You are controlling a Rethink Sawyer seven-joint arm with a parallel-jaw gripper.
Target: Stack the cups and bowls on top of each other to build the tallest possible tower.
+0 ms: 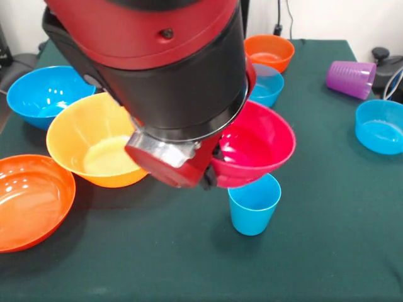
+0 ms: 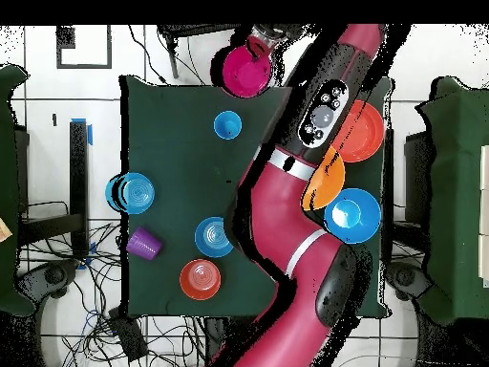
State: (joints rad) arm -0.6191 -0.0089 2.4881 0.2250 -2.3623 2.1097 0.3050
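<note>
My gripper [image 1: 212, 177] is mostly hidden under the big red and black arm. It is shut on the near rim of the magenta-pink bowl [image 1: 255, 143] and holds it tilted in the air. The bowl hangs higher and nearer the front camera than the upright light blue cup [image 1: 254, 205]. In the overhead view the gripper [image 2: 260, 40] and the pink bowl [image 2: 245, 70] show near the table's top edge, with the blue cup [image 2: 227, 124] below them. The purple cup [image 1: 351, 78] lies on its side at the far right, and also shows in the overhead view [image 2: 145, 243].
At the left stand a large yellow-orange bowl [image 1: 94, 143], a large blue bowl [image 1: 45, 94] and a large red-orange bowl [image 1: 28, 200]. Behind the arm stand a small orange bowl [image 1: 271, 51] and a small blue bowl [image 1: 269, 85]. Another blue bowl [image 1: 380, 127] stands at the right edge.
</note>
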